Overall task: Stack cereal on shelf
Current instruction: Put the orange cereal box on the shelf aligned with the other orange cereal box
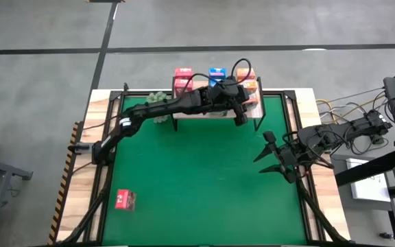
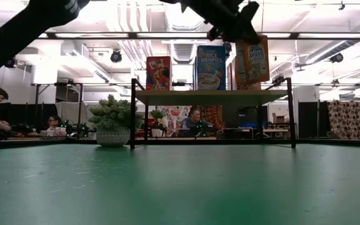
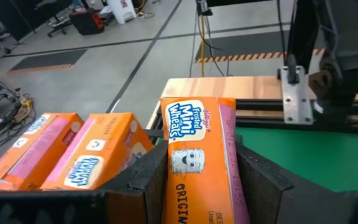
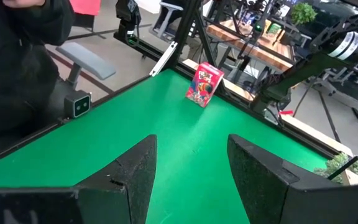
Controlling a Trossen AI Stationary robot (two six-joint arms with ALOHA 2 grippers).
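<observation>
Orange cereal box (image 3: 197,162) sits clamped in left gripper (image 3: 201,180).

I work in what looks like a robotics lab in a big industrial hall. Around my green mat (image 1: 204,178) is bare concrete floor (image 1: 40,75). Overhead run ceiling ducts (image 2: 136,50) and strip lights. Behind sit people at desks (image 2: 55,128), probably workstations, with cables (image 1: 352,110) and stands.
</observation>
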